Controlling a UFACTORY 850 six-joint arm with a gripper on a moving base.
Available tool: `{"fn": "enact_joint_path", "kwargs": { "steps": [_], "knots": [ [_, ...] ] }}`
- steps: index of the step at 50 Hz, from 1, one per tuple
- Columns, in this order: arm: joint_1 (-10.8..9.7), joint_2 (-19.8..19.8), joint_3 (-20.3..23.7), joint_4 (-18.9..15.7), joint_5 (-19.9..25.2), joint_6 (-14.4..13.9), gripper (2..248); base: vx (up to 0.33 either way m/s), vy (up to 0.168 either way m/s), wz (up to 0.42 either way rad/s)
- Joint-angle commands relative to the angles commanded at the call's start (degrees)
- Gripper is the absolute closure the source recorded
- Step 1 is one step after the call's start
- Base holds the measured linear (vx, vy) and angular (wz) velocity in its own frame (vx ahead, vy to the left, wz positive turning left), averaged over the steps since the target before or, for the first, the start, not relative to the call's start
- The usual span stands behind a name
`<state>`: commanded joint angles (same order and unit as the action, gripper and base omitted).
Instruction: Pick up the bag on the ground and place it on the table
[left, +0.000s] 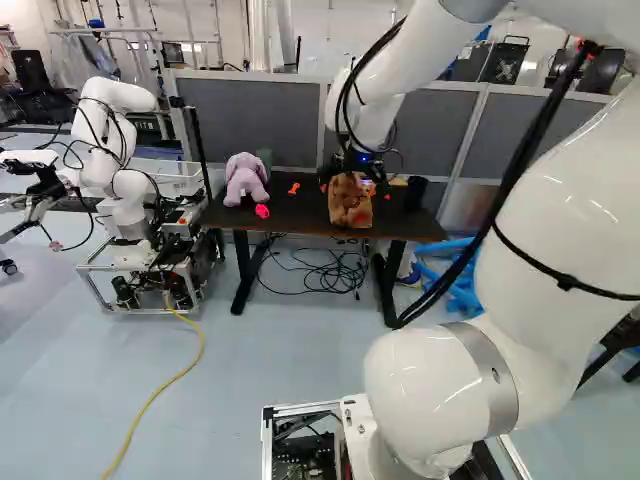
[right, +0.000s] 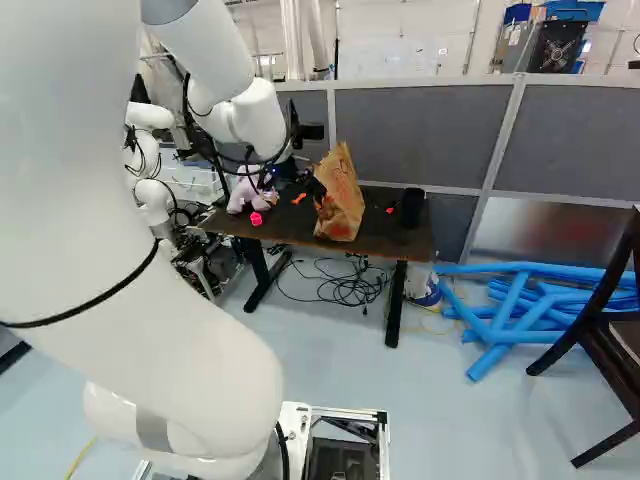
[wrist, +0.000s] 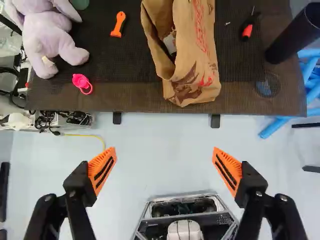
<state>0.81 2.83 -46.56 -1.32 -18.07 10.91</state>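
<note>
now: paper bag (wrist: 195, 75), on table (wrist: 125, 99) as asked, ahead of gripper (wrist: 164, 152); fingers spread, empty, probably to clear its sides.

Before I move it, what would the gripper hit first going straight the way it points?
Probably the floor, just short of the table; nothing shows between the jaws sooner. Depth is unclear, so it might clip the table instead.
</note>
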Motion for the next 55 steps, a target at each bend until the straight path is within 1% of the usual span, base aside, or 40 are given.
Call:
{"fn": "enact_joint_path", "kwargs": {
  "steps": [32,47,55],
  "knots": [
    [-0.30,4.93,15.55,0.49,25.46,-4.08,3,0.000,0.000,0.000],
    [-0.43,6.96,21.95,0.70,35.95,-5.76,3,0.000,0.000,0.000],
    [-0.49,7.89,24.88,0.79,40.75,-6.53,3,0.000,0.000,0.000]
  ]
}}
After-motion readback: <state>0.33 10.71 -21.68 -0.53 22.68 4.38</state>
